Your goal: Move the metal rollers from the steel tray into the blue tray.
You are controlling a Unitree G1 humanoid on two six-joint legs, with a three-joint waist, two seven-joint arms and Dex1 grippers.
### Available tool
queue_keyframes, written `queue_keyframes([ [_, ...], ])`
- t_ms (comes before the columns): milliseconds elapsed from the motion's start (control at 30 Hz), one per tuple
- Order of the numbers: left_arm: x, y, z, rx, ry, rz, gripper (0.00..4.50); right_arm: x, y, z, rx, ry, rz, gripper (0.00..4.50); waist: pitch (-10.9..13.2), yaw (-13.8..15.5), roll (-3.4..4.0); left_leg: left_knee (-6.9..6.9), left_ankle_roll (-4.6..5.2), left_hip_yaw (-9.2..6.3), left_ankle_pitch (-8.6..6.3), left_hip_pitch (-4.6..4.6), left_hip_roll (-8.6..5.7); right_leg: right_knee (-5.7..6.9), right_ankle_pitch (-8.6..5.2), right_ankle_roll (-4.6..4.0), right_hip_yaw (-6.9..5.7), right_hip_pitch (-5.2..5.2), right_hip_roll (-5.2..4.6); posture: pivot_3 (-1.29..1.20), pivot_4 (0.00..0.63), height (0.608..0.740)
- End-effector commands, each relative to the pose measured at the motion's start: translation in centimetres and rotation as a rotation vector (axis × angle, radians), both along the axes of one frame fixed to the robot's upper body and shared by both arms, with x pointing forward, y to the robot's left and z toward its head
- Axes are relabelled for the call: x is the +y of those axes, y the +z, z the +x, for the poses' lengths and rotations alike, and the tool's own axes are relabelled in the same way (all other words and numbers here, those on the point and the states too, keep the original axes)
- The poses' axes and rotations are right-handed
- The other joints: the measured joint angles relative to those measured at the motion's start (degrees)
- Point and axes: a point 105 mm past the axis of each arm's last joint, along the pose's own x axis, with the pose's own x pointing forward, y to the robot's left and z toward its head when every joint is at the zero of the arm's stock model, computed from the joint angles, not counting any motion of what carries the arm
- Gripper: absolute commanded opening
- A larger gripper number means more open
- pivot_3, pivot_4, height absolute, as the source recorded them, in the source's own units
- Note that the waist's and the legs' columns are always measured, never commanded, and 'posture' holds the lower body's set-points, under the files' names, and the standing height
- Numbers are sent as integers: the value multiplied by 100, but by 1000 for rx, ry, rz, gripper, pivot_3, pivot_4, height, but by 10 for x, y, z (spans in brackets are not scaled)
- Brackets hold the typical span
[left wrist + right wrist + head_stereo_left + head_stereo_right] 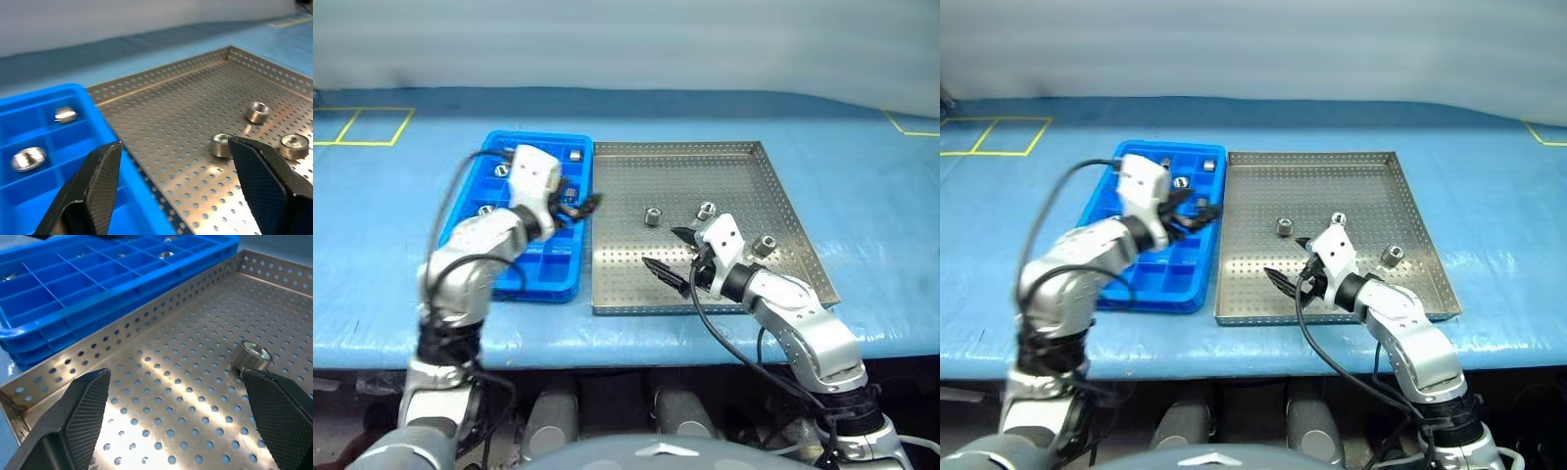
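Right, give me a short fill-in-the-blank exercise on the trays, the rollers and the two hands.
1. The number of metal rollers lying on the steel tray is ____.
2. The blue tray sits on the robot's ____ side of the steel tray.
3. The right hand hovers over the steel tray with its fingers ____.
4. The left hand is above the ____ tray, near the edge next to the steel one, holding nothing.

Missing words: four; left; open; blue
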Motion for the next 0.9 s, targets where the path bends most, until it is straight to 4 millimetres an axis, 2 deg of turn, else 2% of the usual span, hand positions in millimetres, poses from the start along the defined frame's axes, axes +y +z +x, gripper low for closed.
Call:
queue_keyframes([
  [33, -24, -15, 18, -11, -65, 98, 3760, -7, 11, 2, -38, -35, -9, 4500, 0, -64, 0, 0, 1, 0, 0, -4, 0, 0, 1, 2, 0, -3, 0, -92, 150, 740],
  [200, -45, -39, 44, 14, -80, 134, 3760, -8, 13, -7, -50, -51, -2, 4500, 0, -208, 0, -4, 9, 0, -5, -6, 0, -3, 2, 4, 4, -6, 1, -152, 150, 740],
  [367, -52, -59, 53, 64, -60, 142, 3760, -9, 12, -12, -48, -74, 0, 4500, 0, -383, 0, -3, 11, 3, -7, -7, -1, -6, 3, 7, 9, -6, 1, -186, 150, 740],
  [433, -51, -62, 56, 68, -32, 138, 3379, -10, 12, -13, -50, -85, 3, 4500, 0, -435, -1, -2, 11, 3, -7, -7, -1, -5, 5, 10, 10, -5, 1, -189, 150, 740],
  [600, -49, -54, 60, 31, -3, 84, 1853, -11, 10, -13, -44, -95, -2, 4500, 0, -538, -1, 1, 11, 7, -6, -5, -3, -4, 10, 17, 17, -5, 0, -168, 150, 740],
  [633, -48, -53, 60, 23, 3, 82, 1704, -11, 9, -13, -42, -94, -2, 4500, 0, -547, -1, 1, 11, 7, -6, -5, -3, -4, 10, 18, 18, -5, 0, -161, 150, 740],
  [767, -41, -40, 58, -34, 2, 47, 1707, -4, 7, -11, -34, -68, -3, 4500, 1, -562, 0, -2, 11, 6, -6, -5, -3, -4, 10, 18, 18, -6, 1, -132, 150, 740],
  [900, -16, -9, 49, -60, 41, -72, 1707, 4, 8, -10, -35, -30, 4, 4500, 2, -561, 1, -4, 11, 6, -6, -5, -1, 1, 12, 20, 20, -10, 2, -98, 150, 740],
])
